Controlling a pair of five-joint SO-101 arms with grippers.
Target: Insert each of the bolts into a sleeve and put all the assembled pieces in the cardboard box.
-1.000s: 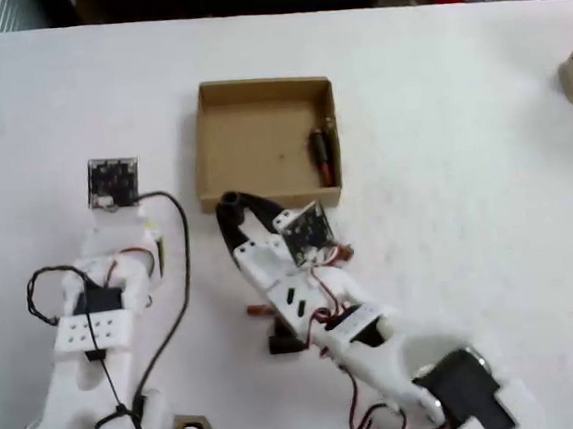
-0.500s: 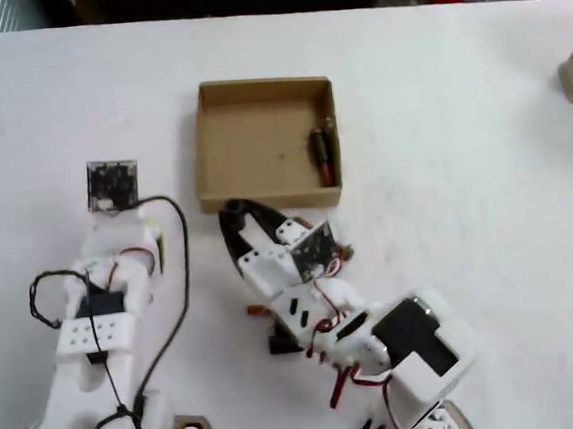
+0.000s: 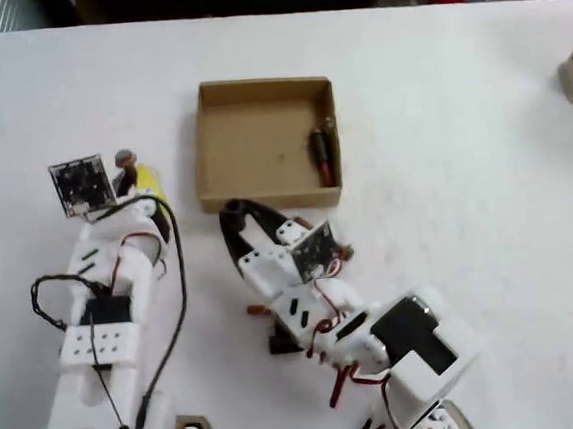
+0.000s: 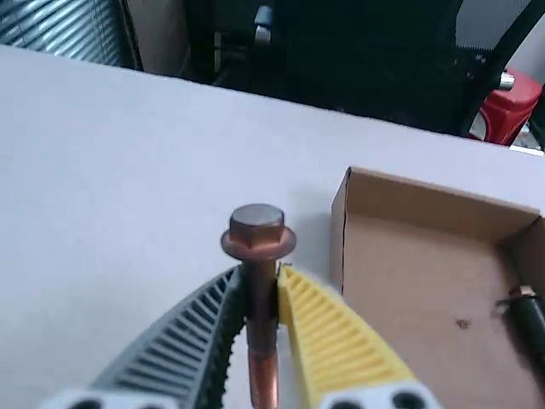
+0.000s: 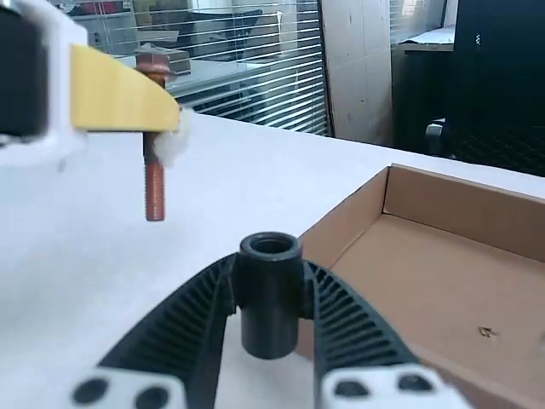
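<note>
Left wrist view shows the left gripper [image 4: 260,281] clenched on a copper bolt [image 4: 258,232], held upright between the grey and yellow fingers with its hex head above them, over the white desk [image 4: 111,170] and apart from the cardboard box [image 4: 426,203]. The right gripper [image 5: 269,271] grasps a black sleeve [image 5: 270,307], upright with its bore facing up, just beside the box's near wall. One assembled piece [image 3: 324,156] lies inside the box against its right wall in the high view
</note>
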